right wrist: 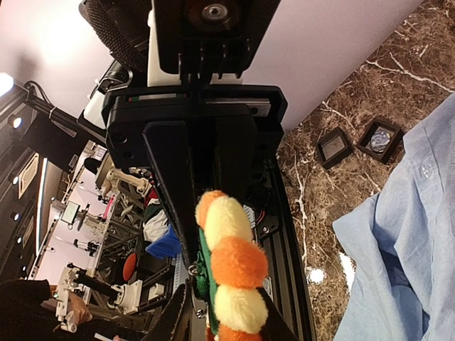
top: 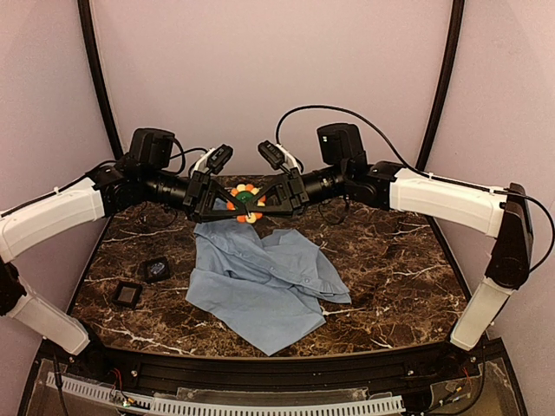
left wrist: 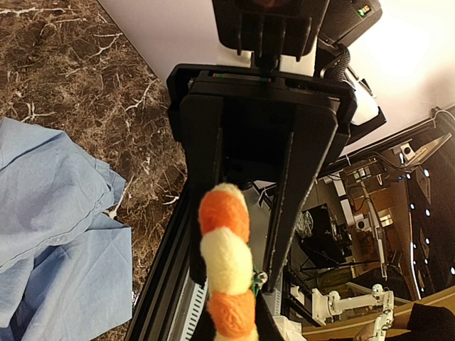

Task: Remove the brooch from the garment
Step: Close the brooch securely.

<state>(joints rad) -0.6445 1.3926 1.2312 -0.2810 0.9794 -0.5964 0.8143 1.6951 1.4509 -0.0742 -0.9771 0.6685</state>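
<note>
The brooch (top: pixel 246 201), with orange and yellow petals round a green centre, hangs in the air at the back of the table, pinched between both grippers. My left gripper (top: pixel 230 204) comes from the left and my right gripper (top: pixel 264 204) from the right, fingertips meeting on it. The left wrist view shows the brooch (left wrist: pixel 226 270) edge-on between the fingers. In the right wrist view the brooch (right wrist: pixel 231 266) shows its green backing and metal pin. The light blue garment (top: pixel 260 277) lies crumpled on the table below, apart from the brooch.
Two small black square pads (top: pixel 157 269) (top: pixel 128 294) lie on the dark marble table (top: pixel 390 260) left of the garment. The pads also show in the right wrist view (right wrist: pixel 333 147). The garment shows in both wrist views (left wrist: pixel 50 213) (right wrist: pixel 412 234).
</note>
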